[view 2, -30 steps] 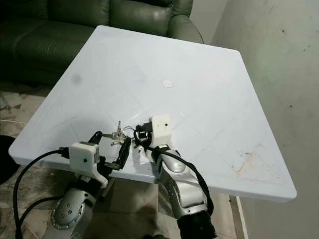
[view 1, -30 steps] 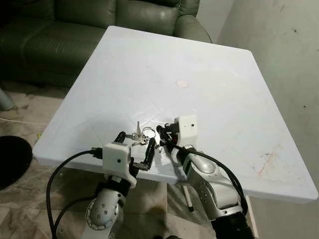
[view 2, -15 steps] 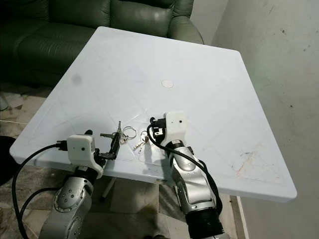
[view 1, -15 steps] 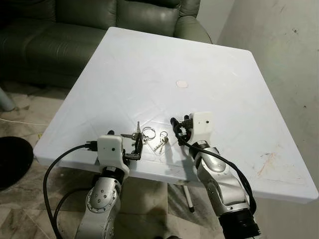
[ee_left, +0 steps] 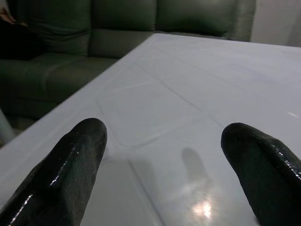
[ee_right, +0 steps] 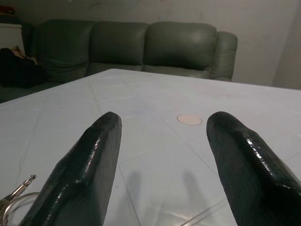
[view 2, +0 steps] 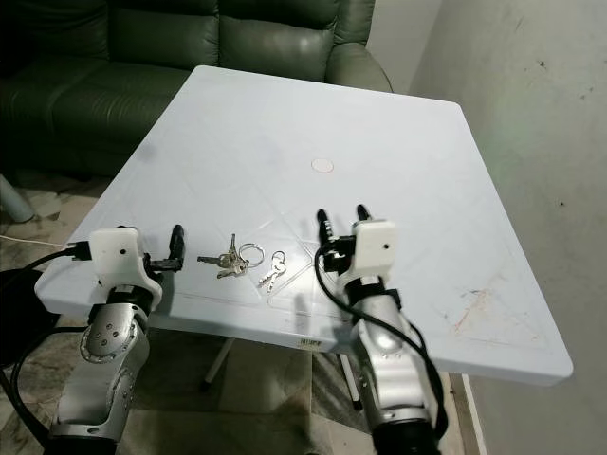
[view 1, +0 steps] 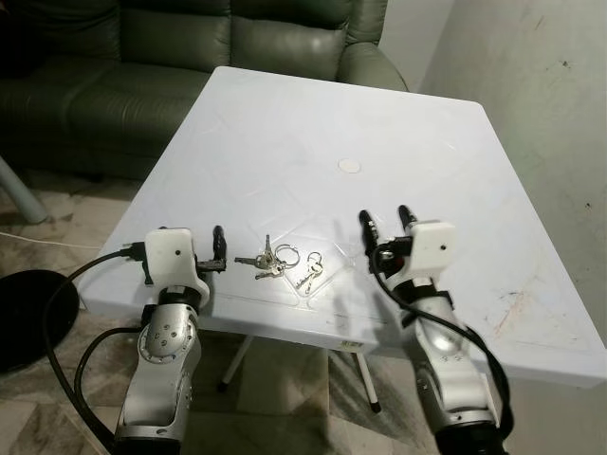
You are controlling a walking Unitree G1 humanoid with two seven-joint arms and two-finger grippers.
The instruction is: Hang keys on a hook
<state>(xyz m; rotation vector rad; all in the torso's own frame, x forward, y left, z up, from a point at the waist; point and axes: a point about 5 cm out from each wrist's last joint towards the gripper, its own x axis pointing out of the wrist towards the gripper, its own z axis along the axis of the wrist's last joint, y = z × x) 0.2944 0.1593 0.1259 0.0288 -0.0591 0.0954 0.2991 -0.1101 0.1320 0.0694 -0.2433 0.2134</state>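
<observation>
**Keys lie on the table between my two empty grippers**

I am standing at the near edge of a white table (view 1: 285, 123), looking down on it. My left gripper (view 1: 211, 254) hovers over the near left part of the tabletop, its two black fingers (ee_left: 70, 160) spread apart and holding nothing. My right gripper (view 1: 384, 221) is raised over the near middle of the table, its fingers (ee_right: 94, 160) also spread wide and empty.

The keys (view 1: 282, 263) lie flat on the table between the two grippers, just beside my left gripper's fingertips and a little farther from my right one. They form a small cluster: several metal keys on two separate rings, with one smaller pair (view 1: 308, 272) lying on the side nearer my right gripper. Neither gripper touches them.

Beyond my right gripper, farther across the table, is a small round pale disc (view 1: 350, 165) set in the surface. Past the far edge stands a dark green sofa (view 1: 171, 57). A grey wall (view 1: 541, 95) runs along my right side.
</observation>
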